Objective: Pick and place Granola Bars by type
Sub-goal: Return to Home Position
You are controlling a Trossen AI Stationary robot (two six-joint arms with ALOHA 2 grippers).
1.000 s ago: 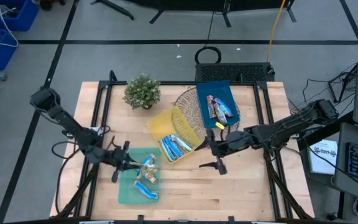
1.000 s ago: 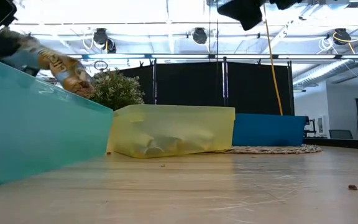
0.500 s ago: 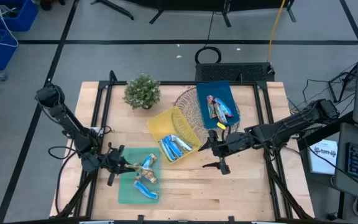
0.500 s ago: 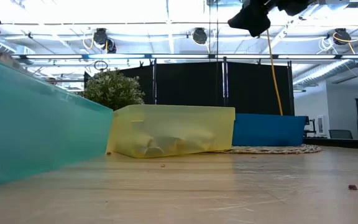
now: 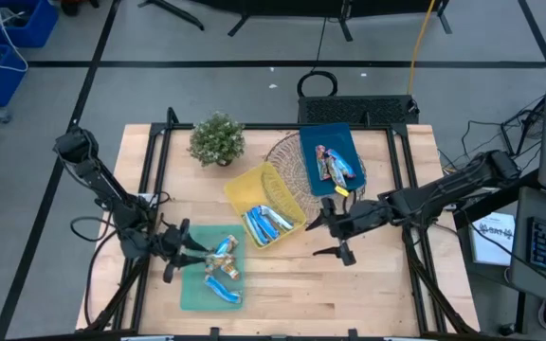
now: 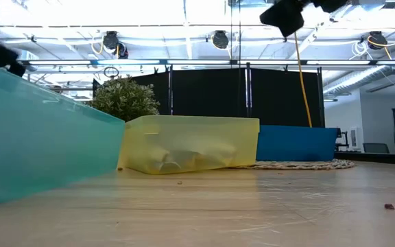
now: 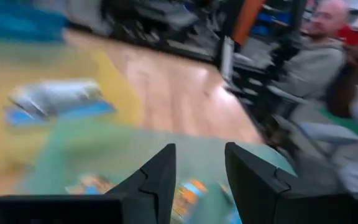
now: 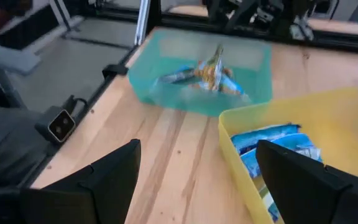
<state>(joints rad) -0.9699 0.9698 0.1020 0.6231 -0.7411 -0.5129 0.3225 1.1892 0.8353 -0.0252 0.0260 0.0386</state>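
Observation:
Gold-brown and blue granola bars (image 5: 224,261) lie in a heap in the green tray (image 5: 193,292); the right wrist view shows them too (image 8: 211,67). Blue-and-white bars (image 5: 265,224) lie in the yellow tray (image 5: 245,189). Blue-and-red bars (image 5: 336,164) lie in the blue tray (image 5: 315,138). My left gripper (image 5: 179,252) is open and hovers at the green tray's left edge, with bars just beyond its fingers (image 7: 187,194). My right gripper (image 5: 335,238) is open and empty, above the table to the right of the yellow tray.
A potted plant (image 5: 217,139) stands at the table's far left. A woven mat (image 5: 286,152) lies under the blue tray. Bare wood (image 5: 368,294) stretches across the near right of the table. A seated person (image 7: 316,56) shows beyond the table in the left wrist view.
My left gripper has drawn back from over the green tray toward the table's left edge. The gold-brown bar that showed at it in the low view a second ago is gone from there. My right gripper has shifted slightly toward the right edge.

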